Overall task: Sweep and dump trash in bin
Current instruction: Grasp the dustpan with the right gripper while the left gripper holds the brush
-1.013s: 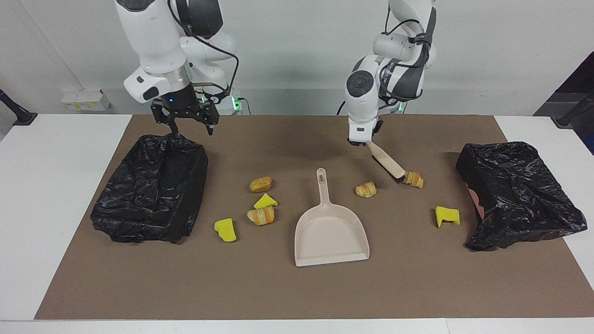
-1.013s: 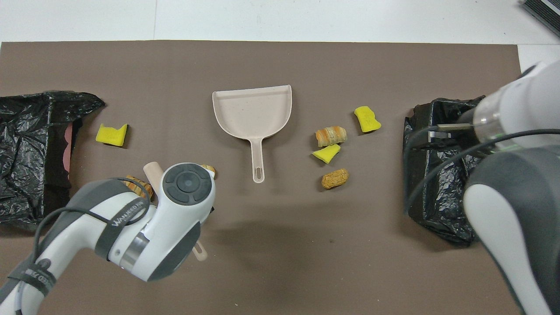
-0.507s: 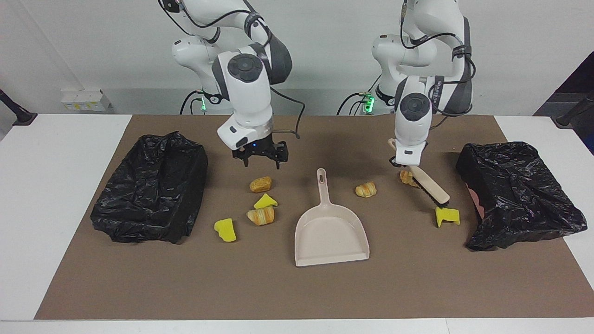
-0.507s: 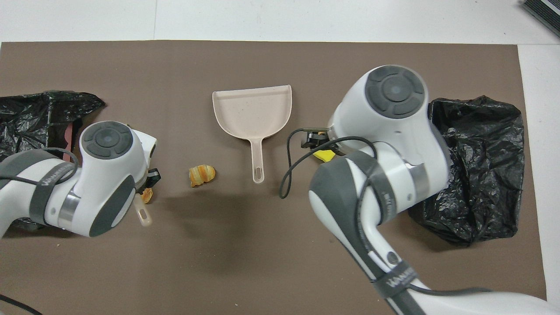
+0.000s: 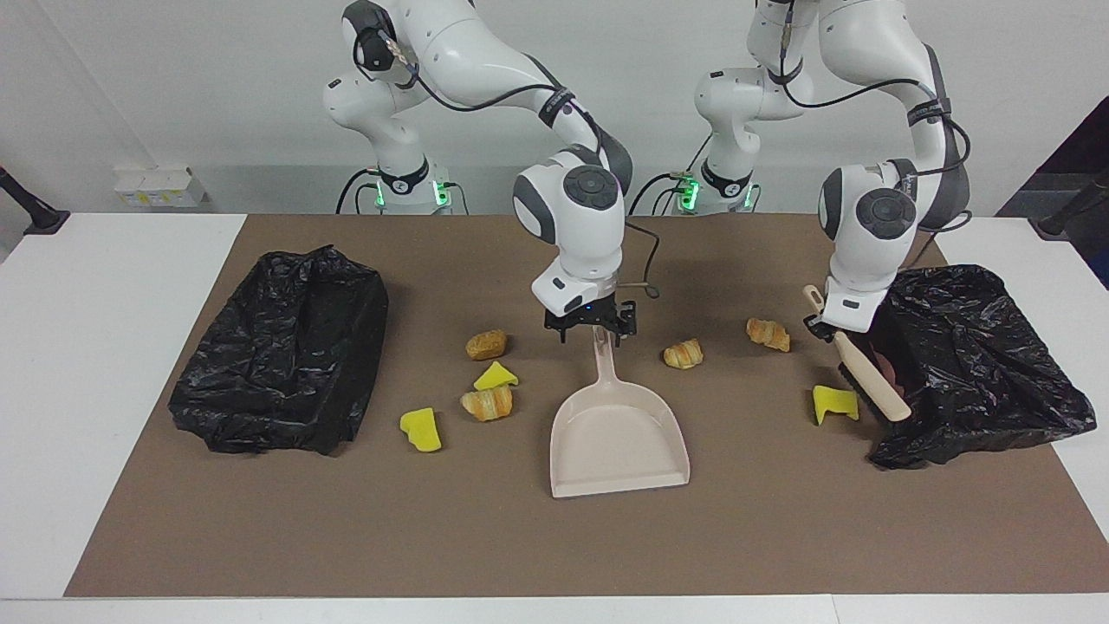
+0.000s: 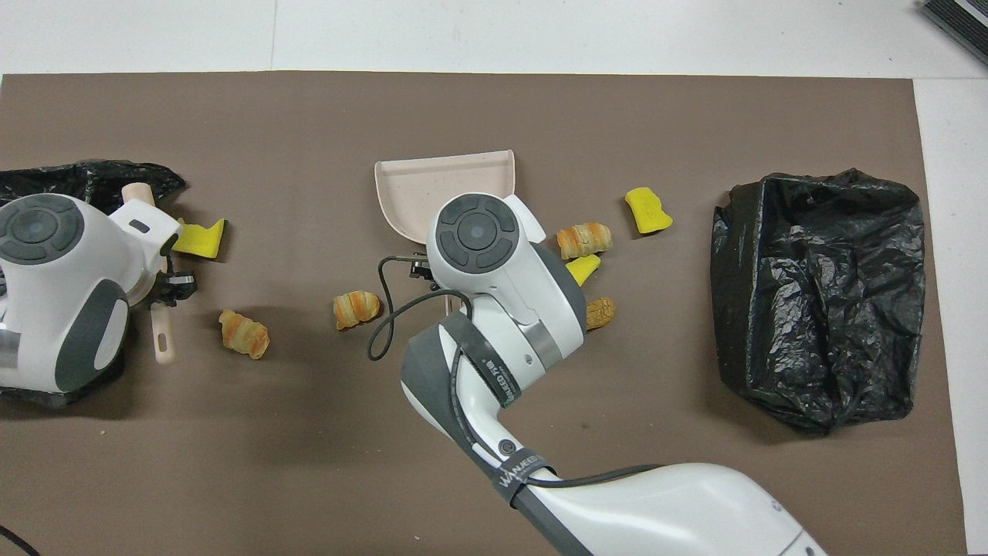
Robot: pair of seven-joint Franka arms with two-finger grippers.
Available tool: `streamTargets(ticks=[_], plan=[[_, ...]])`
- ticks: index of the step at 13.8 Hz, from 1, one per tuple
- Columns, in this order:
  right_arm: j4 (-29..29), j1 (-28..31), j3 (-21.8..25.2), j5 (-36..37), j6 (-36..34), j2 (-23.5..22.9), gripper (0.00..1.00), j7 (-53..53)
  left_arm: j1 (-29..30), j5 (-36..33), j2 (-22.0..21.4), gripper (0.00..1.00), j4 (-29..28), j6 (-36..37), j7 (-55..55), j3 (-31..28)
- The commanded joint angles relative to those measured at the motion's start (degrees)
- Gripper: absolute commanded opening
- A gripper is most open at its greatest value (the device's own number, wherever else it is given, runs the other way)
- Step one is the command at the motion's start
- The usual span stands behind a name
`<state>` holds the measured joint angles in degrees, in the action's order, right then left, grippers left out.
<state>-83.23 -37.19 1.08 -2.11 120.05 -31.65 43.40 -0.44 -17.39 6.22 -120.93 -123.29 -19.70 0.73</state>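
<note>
Trash lies scattered over the brown mat (image 5: 346,520) around the beige dustpan (image 5: 619,438), which sits mid-table with its pan pointing away from the robots. Toward the right arm's end from the dustpan: a brown bread roll (image 5: 486,344) nearest the robots, then a yellow sponge wedge (image 5: 495,376), a croissant piece (image 5: 488,403) just beside that wedge, and a second yellow sponge chunk (image 5: 421,429) farther out. Toward the left arm's end from the dustpan: a croissant (image 5: 684,354) close to the handle, another croissant (image 5: 769,334) farther along, and a yellow sponge (image 5: 835,404) farther from the robots than both.

Right gripper (image 5: 592,328) hangs directly over the end of the dustpan's handle, fingers spread open and empty (whether they touch the handle I cannot tell).

Left gripper (image 5: 821,322) is clenched around the handle of a beige brush (image 5: 862,377), which slants down with its head over the edge of the black-bagged bin (image 5: 979,364) at the left arm's end, well apart from the dustpan and just beside that third sponge.

A second black-bagged bin (image 5: 282,351) stands at the right arm's end of the mat, well apart from the dustpan.
</note>
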Motion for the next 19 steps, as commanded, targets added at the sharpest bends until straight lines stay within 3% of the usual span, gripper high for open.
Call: streamTargets(ticks=[1, 6, 9, 12, 13, 14, 17, 19], plan=[[3.69, 0.28, -0.73, -0.44, 3.33, -3.76, 1.0, -0.51, 4.03, -0.54, 0.81, 0.0, 1.05, -0.99, 12.53, 0.94], [3.33, -0.34, -0.64, 2.54, 3.88, -4.47, 1.0, -3.85, 3.43, -0.19, -0.94, 0.0, -2.46, -0.02, 28.29, 1.47], [2.28, -0.16, -0.64, 3.25, 2.22, -3.16, 0.95, -6.72, 0.1, -0.01, -2.44, 0.0, -4.57, 1.9, 28.75, 1.64], [-0.61, -0.08, -0.64, 3.16, 2.91, -1.93, 0.55, -9.12, -6.14, 1.22, -3.41, 0.0, -4.4, 8.39, 29.36, 1.64], [-0.71, -0.16, -0.64, 3.16, 2.3, -1.84, 0.14, -9.12, -7.54, 2.18, -3.67, 0.0, -4.4, 10.24, 31.02, 1.73], [-0.62, -0.34, -0.64, 2.82, 1.86, -1.75, 0.0, -8.08, -9.73, 4.1, -4.2, 0.0, -4.31, 12.09, 31.73, 1.56], [-0.8, 0.54, -0.99, 1.5, 1.41, -0.44, 0.0, -7.8, -10.54, 4.82, -4.29, 0.0, -1.86, 15.35, 31.92, 1.65], [-1.32, 1.5, -0.82, 0.97, 1.24, 1.14, 0.0, -14.26, -10.46, 6.39, -6.04, 0.0, -0.1, 17.03, 29.99, 1.3]])
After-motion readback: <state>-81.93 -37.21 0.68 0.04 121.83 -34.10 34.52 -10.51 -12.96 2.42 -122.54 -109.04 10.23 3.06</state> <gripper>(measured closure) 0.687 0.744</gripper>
